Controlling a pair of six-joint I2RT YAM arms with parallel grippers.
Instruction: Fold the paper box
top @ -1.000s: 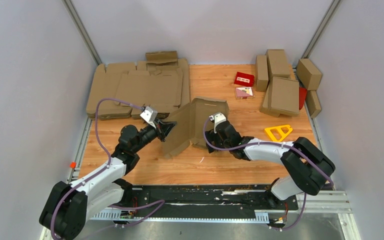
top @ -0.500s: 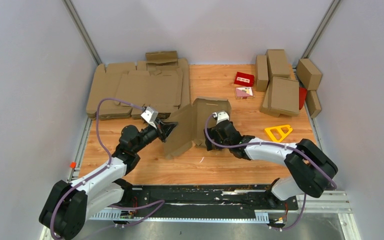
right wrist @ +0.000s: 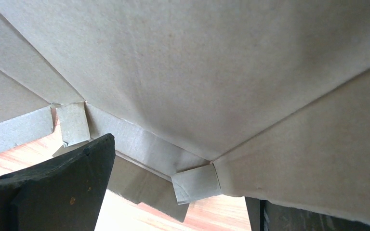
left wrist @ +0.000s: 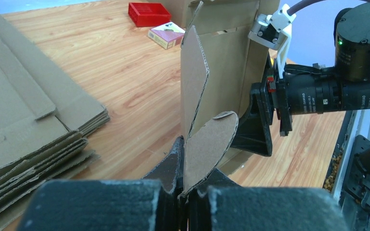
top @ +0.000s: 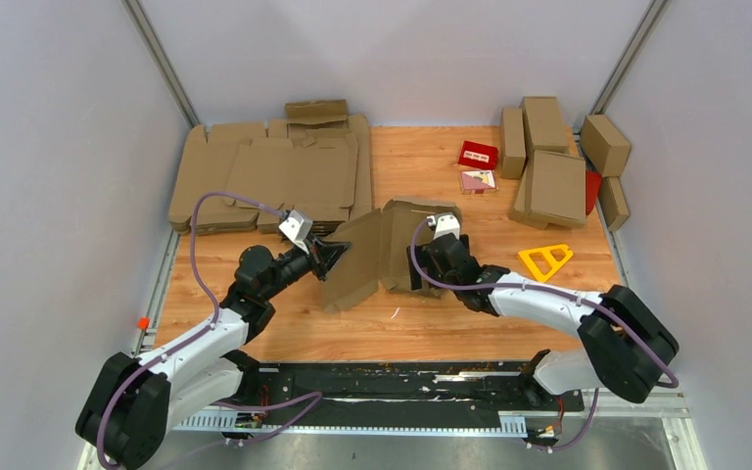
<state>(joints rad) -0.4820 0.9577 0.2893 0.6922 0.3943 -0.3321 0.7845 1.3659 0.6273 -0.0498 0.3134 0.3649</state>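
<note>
Table (top: 470, 328): L gripper (top: 330, 257) on paper box (top: 377, 250)

Matt, fluted brown cardboard in the paper box (left wrist: 221, 62) between the left gripper's (left wrist: 185, 185) grainy black pads (left wrist: 166, 175); beneath the gripper, smooth, faintly glossy wood-grain table (left wrist: 125, 82).

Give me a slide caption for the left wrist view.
Left gripper pinches a rounded tab of the upright paper box, right gripper at its far side, flat cardboard blanks stacked at left.
</note>
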